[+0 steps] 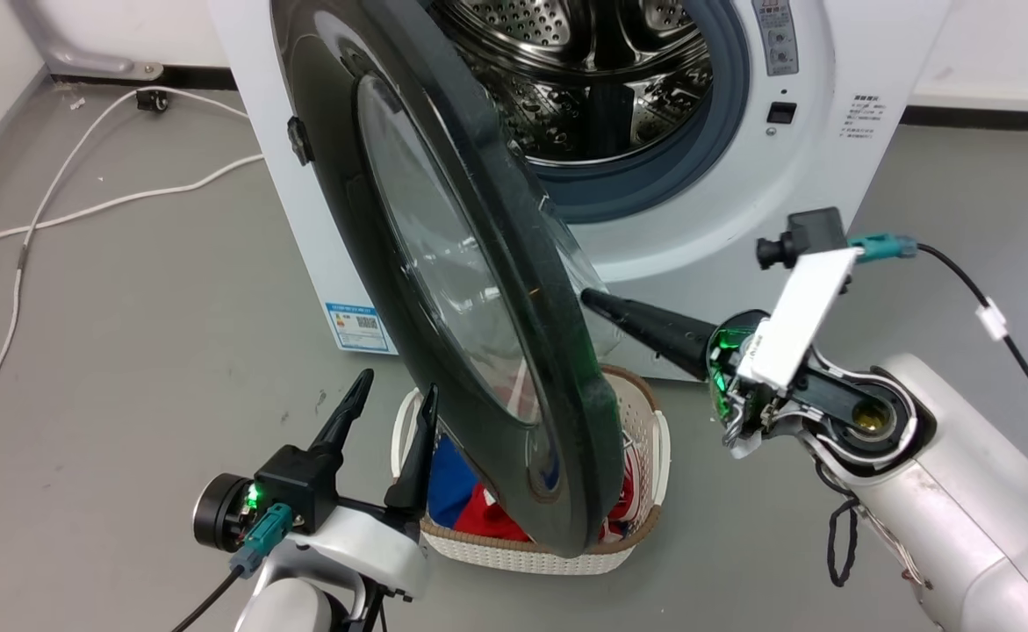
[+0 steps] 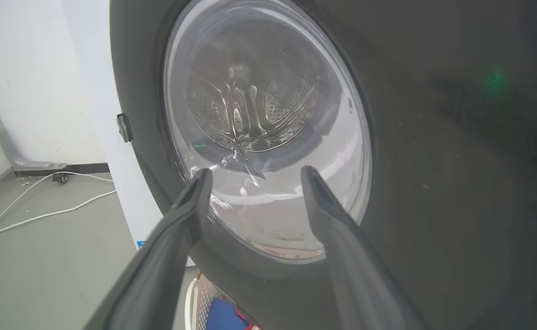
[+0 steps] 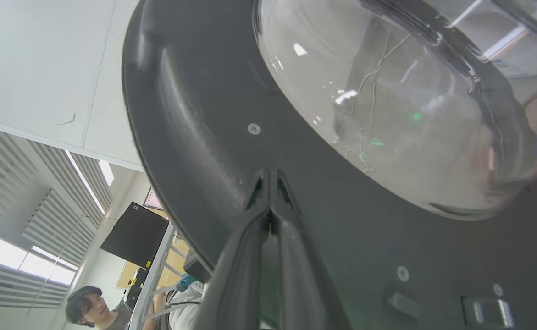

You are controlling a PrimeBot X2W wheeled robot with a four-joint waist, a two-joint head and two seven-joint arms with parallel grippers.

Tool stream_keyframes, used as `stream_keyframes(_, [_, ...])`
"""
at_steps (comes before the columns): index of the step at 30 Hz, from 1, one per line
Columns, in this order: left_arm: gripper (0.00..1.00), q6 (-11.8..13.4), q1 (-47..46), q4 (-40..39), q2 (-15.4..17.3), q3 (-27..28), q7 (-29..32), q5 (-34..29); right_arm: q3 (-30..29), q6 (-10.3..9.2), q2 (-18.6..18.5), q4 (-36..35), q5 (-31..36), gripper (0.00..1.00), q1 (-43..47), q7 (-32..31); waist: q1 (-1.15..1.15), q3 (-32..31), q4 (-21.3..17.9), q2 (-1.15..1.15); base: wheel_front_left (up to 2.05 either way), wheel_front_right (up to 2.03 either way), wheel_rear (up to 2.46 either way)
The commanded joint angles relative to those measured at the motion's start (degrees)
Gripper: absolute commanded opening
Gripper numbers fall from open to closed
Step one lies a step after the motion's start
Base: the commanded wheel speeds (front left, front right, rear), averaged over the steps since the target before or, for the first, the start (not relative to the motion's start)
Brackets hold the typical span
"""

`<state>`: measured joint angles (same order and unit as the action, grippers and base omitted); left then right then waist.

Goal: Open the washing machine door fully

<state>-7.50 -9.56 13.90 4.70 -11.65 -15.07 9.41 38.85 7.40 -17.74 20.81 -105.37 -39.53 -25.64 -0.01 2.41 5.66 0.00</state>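
The washing machine door (image 1: 443, 263) stands partly open, hinged on the left of the washing machine (image 1: 698, 219), with its thick black edge turned toward the head camera and its lower rim hanging over a white woven basket (image 1: 632, 439) on the floor (image 1: 127, 351). Behind the door the perforated steel drum (image 1: 584, 70) and its grey gasket (image 1: 720, 132) are exposed, and a blue label sticker (image 1: 357, 326) shows on the machine's front just left of the door's lower rim. Red and blue clothes (image 1: 461, 491) lie in the basket under the door. The right gripper (image 1: 588, 298) is on the door's inner side with its two fingers pressed together and nothing between them; in the right wrist view its tip (image 3: 270, 173) meets the door's (image 3: 195, 137) black inner rim below a screw (image 3: 253, 129) and beside the domed glass (actual contact looks likely but cannot be confirmed). The left gripper (image 1: 397, 384) is on the door's outer side, low near its bottom edge, its fingers spread wide and holding nothing; in the left wrist view it (image 2: 255, 173) points at the glass window of the door (image 2: 433, 137), apart from it. White cables (image 1: 83, 211) trail across the floor well left of the door. Past the door's edge in the right wrist view are a person (image 3: 85, 307) and a dark screen (image 3: 135, 233).
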Motion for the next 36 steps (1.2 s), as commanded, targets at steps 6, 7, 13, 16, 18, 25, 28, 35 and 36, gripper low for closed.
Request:
stream_keyframes(6, [1.0, 0.1, 1.5, 0.1, -0.1, 1.0, -0.1, 0.3, -5.2, 0.16, -2.6, -2.9, 2.7, 0.0, 5.0, 11.5, 0.01, -1.3, -1.4, 0.0, 0.0, 0.0, 0.0])
stream_keyframes(7, [1.0, 0.1, 1.6, 0.2, -0.1, 1.1, -0.1, 0.3, -6.2, 0.16, -3.3, -3.8, 2.9, 0.0, 6.2, 13.4, 0.01, -1.4, -1.6, 0.0, 0.0, 0.0, 0.0])
stream_keyframes(13, [1.0, 0.4, 2.2, 0.1, -0.3, 2.2, -0.1, 0.4, -11.5, 0.16, -8.4, -9.1, 6.0, 0.0, 15.3, 24.7, 0.01, -2.0, -3.5, 0.0, 0.0, 0.0, 0.0])
stream_keyframes(16, [1.0, 0.4, 2.5, -0.4, -0.3, 2.9, -0.1, 0.3, -13.2, 0.16, -10.6, -10.8, 7.9, 0.46, 21.1, 30.5, 0.01, -2.2, -4.3, 0.0, 0.0, 0.0, 0.0])
stream_keyframes(18, [1.0, 0.5, 3.1, -0.6, -0.4, 3.5, -0.1, 0.3, -13.9, 0.16, -11.8, -11.4, 9.7, 1.0, 24.4, 34.1, 0.01, -2.3, -4.8, 0.0, 0.0, 0.0, 0.0])
stream_keyframes(25, [1.0, 1.2, 4.9, -0.5, -0.6, 5.4, -0.1, 0.3, -16.6, 0.16, -12.5, -9.4, 23.1, 1.0, 30.4, 40.6, 0.01, -2.7, -6.5, 0.0, 0.0, 0.0, 0.0])
stream_keyframes(28, [1.0, 1.3, 5.4, -0.3, -0.5, 5.9, -0.1, 0.0, -22.3, 0.1, -11.9, -7.4, 39.5, 1.0, 30.3, 40.8, 0.01, -3.0, -6.6, 0.0, 0.0, 0.0, 0.0])
stream_keyframes(35, [1.0, 1.0, 4.9, -0.1, -0.1, 6.3, -0.1, -0.7, -36.6, 0.09, -1.8, -13.7, 75.7, 1.0, 34.7, 40.1, 0.01, -3.5, -6.4, 0.0, 0.0, 0.0, 0.0])
stream_keyframes(36, [1.0, 1.0, 4.7, -0.1, 0.1, 6.4, -0.1, -0.8, -38.2, 0.09, -0.1, -15.6, 79.8, 1.0, 35.6, 39.3, 0.01, -3.5, -6.3, 0.0, 0.0, 0.0, 0.0])
